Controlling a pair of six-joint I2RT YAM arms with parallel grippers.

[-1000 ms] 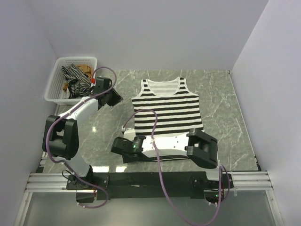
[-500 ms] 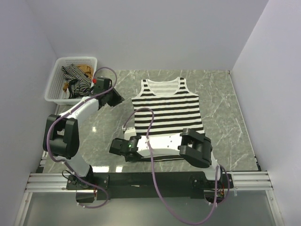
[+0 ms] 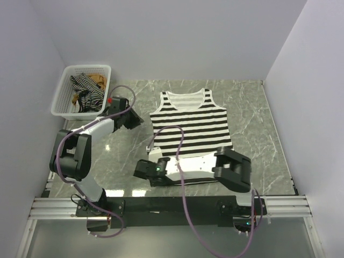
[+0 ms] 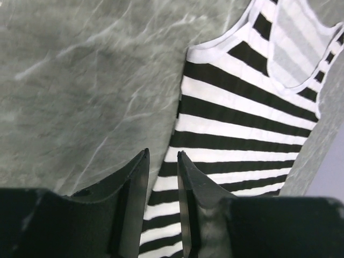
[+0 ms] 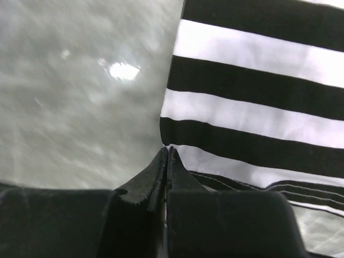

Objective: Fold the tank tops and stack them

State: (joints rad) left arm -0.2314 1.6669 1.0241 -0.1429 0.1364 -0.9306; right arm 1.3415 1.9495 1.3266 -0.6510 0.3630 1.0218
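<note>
i am hovering my left gripper [image 4: 162, 157] over the grey marble table [image 4: 80, 80]. its two fingers are standing a narrow gap apart and gripping nothing, just at the left side edge of the black-and-white striped tank top [image 3: 191, 126]. that top is lying flat and spread out in the middle of the table, with its neckline pointing away from my bases and its hem lying nearest them. my right gripper [image 5: 166, 153] is sitting at the hem's left corner with its fingertips pressing tight together. the corner is touching the tips, but i cannot tell whether any cloth is caught between them. the white mesh basket [image 3: 87, 67] is standing at the far left corner of the table, well apart from the spread top. the thin dark striped tank top [image 3: 85, 88] and the tan-brown tank top [image 3: 99, 79] are lying bunched inside it.
</note>
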